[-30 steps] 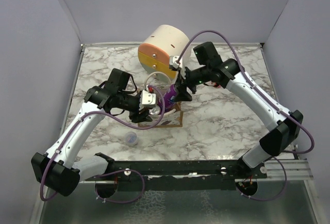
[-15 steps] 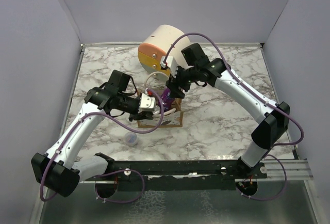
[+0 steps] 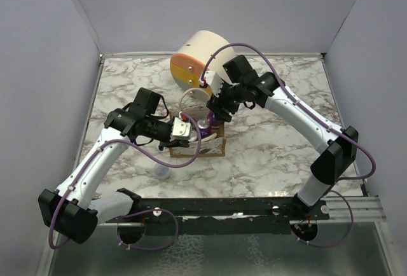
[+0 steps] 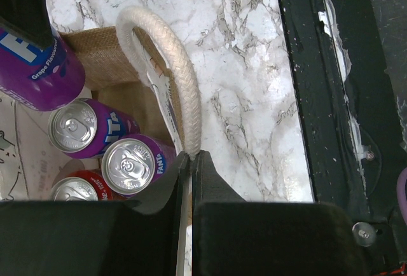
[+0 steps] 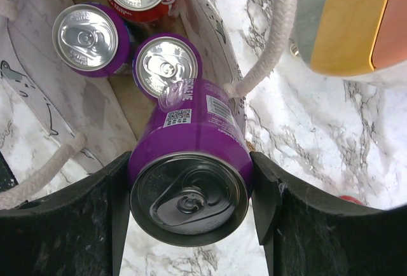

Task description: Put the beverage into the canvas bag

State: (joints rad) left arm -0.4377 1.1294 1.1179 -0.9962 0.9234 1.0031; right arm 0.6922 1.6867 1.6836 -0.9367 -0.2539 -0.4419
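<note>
beverage [image 5: 191, 142]: purple can, tilted, its lower end dipping into the bag's mouth over the cans inside
right pincer [image 5: 191, 190]: clamped on the beverage's sides, reaching in from 1 o'clock of the bag
canvas bag [image 3: 202, 146]: mid-table, mouth open
cans [image 5: 86, 37]: two purple and one red, upright in the bag
left pincer [image 4: 191, 160]: narrow, pinching the canvas bag's rim by the white handle [image 4: 181, 72], from 9 o'clock
cylinder [image 3: 200, 56]: cream, at 12 o'clock of the bag
cup [image 3: 163, 172]: small, on the table [image 3: 273, 142] at 8 o'clock
</note>
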